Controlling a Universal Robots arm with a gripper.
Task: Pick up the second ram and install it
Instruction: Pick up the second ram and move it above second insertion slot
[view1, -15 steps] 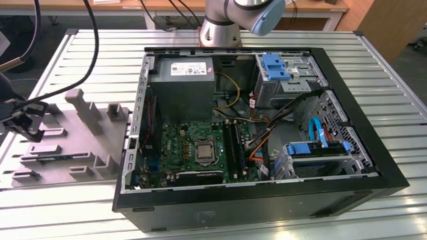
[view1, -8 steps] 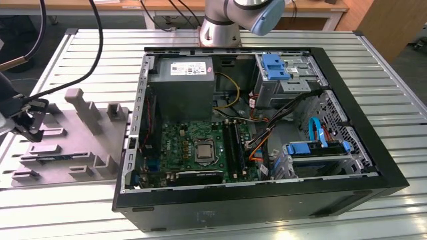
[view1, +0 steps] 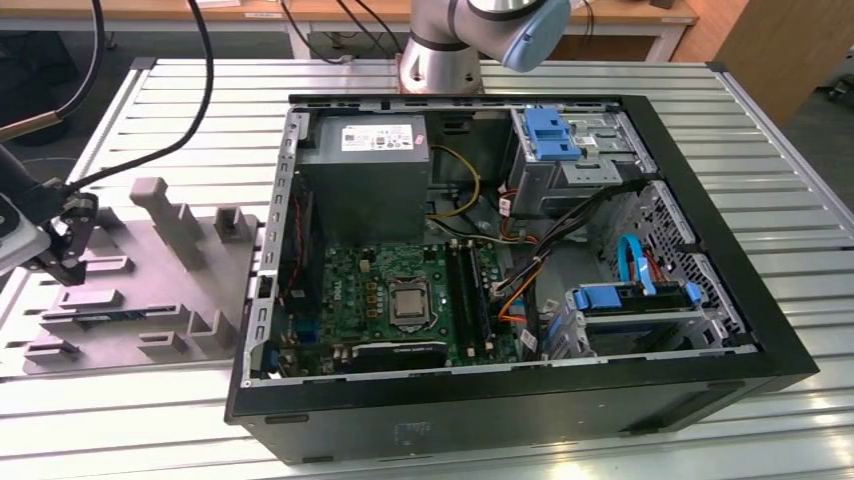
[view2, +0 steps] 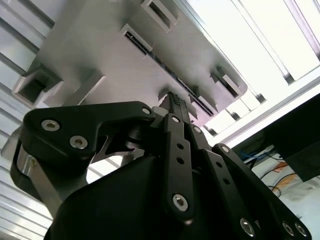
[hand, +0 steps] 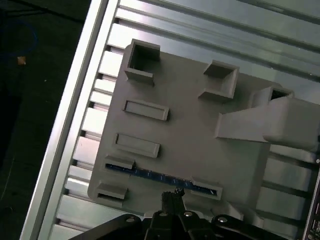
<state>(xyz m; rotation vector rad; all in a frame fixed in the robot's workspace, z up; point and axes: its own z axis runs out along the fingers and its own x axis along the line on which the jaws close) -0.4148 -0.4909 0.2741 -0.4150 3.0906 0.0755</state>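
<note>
Plainly risks jabbing the top edge of the second ram (hand: 160, 176), sunk lengthwise into the grey holder block (hand: 190, 125) near one rim, with the gripper (hand: 173, 193) poised just above it and the jaws drawn together on nothing, unable to straddle the stick as set. Risks too a glancing, skewed contact if off the stick's line. Hard to judge the gap between tips and board, or to make out chips and label, mostly buried in the block and partly behind the gripper.

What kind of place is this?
Probably a robot lab or workshop: a robot arm stands by an open computer case on a slatted metal table, with a ram stick in a grey holder.
</note>
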